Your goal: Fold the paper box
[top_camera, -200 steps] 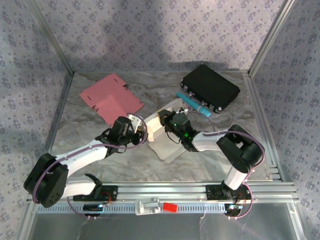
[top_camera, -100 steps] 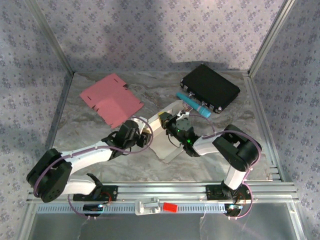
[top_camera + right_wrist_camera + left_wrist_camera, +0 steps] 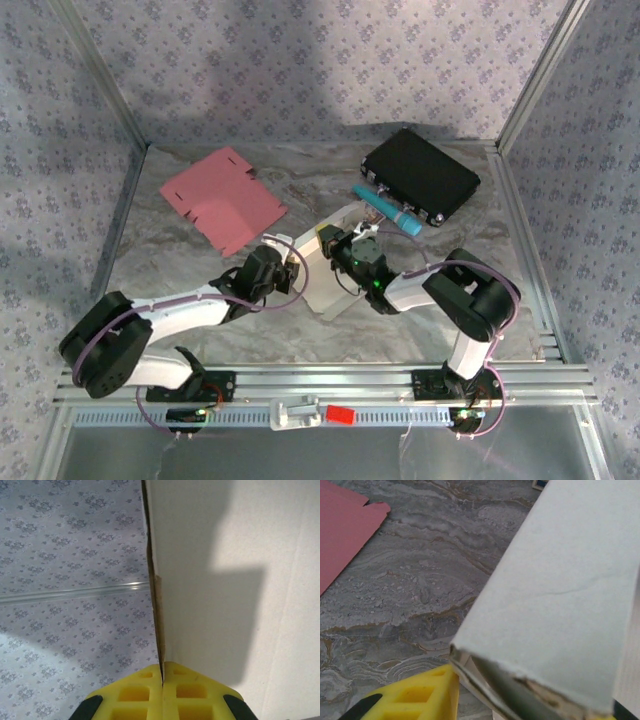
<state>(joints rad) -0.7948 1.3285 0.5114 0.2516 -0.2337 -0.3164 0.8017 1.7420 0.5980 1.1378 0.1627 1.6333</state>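
White box point(image 3: 322, 292) lies central on the table point(image 3: 160, 250), long axis away from the bases, between both arms: right gripper point(image 3: 343, 250) pinches its raised wall, left gripper point(image 3: 292, 268) straddles its left edge (clamped or not, I cannot tell).

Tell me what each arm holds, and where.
Right gripper: jaws shut on a thin panel edge of the white paper box. Left gripper: jaws straddle the box's folded corner; a firm hold cannot be told.
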